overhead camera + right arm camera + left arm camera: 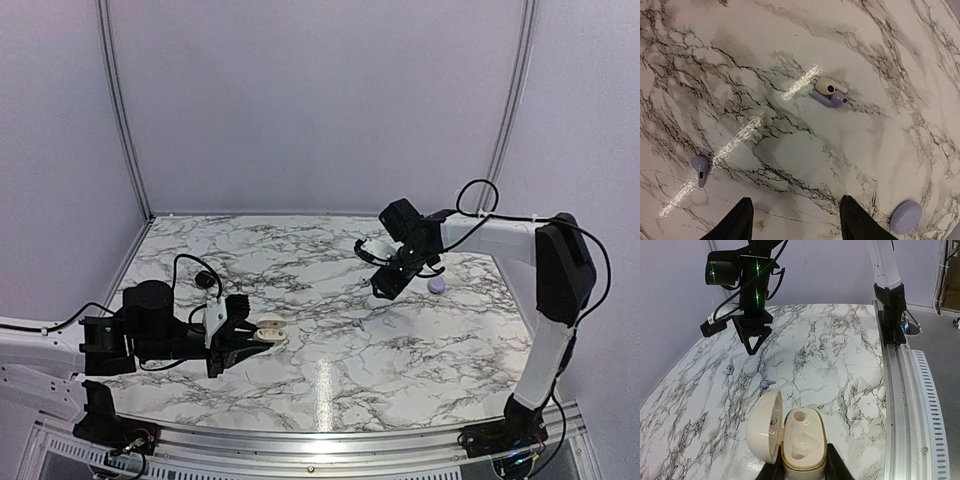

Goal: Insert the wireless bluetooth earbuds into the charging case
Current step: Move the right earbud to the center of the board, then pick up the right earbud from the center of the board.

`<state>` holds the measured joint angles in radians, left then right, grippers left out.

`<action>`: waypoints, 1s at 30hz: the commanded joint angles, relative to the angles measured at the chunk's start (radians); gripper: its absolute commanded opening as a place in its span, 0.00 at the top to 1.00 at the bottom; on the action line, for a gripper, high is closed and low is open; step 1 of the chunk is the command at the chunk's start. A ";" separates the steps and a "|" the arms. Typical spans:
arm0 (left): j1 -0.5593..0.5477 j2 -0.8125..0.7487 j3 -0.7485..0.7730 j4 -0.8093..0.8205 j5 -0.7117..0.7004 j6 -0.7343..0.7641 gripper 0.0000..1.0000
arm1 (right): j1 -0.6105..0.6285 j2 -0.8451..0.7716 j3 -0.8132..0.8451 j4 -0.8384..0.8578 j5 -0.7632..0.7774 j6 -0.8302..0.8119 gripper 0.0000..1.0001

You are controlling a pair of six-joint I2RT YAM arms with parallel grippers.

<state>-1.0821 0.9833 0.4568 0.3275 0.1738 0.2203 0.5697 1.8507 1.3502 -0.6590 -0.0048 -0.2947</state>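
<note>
A cream charging case (801, 440) has its lid (764, 427) swung open to the left and both sockets empty. My left gripper (800, 467) is shut on its base and holds it well above the table (268, 333). A lilac earbud (767, 383) lies in front of the case. A small white earbud (778, 361) lies farther out. My right gripper (797, 220) hovers open over the marble with nothing between its fingers. Beyond it, a lilac earbud with a cream one against it (829, 92) lies ahead, and a single lilac earbud (700, 169) lies to the left.
A closed lilac case (905, 217) sits just right of my right gripper, also seen as the lilac case (437, 285) from above. The right arm (555, 270) reaches in from the right. A metal rail (905, 390) runs along the table's near edge.
</note>
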 commanded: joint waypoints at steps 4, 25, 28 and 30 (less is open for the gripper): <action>-0.006 -0.001 0.030 -0.002 0.001 -0.009 1.00 | 0.057 0.047 0.095 -0.183 0.036 0.051 0.42; -0.006 -0.025 0.025 -0.002 0.005 -0.011 1.00 | 0.094 0.177 0.139 -0.275 0.108 0.058 0.53; -0.006 -0.025 0.024 -0.002 0.004 -0.008 1.00 | 0.094 0.184 0.144 -0.284 0.109 0.063 0.54; -0.006 -0.025 0.025 -0.002 0.005 -0.007 1.00 | 0.094 0.184 0.144 -0.287 0.106 0.063 0.55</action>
<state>-1.0821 0.9745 0.4568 0.3267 0.1745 0.2131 0.6548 2.0228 1.4578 -0.9222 0.1040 -0.2379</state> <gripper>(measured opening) 0.245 0.454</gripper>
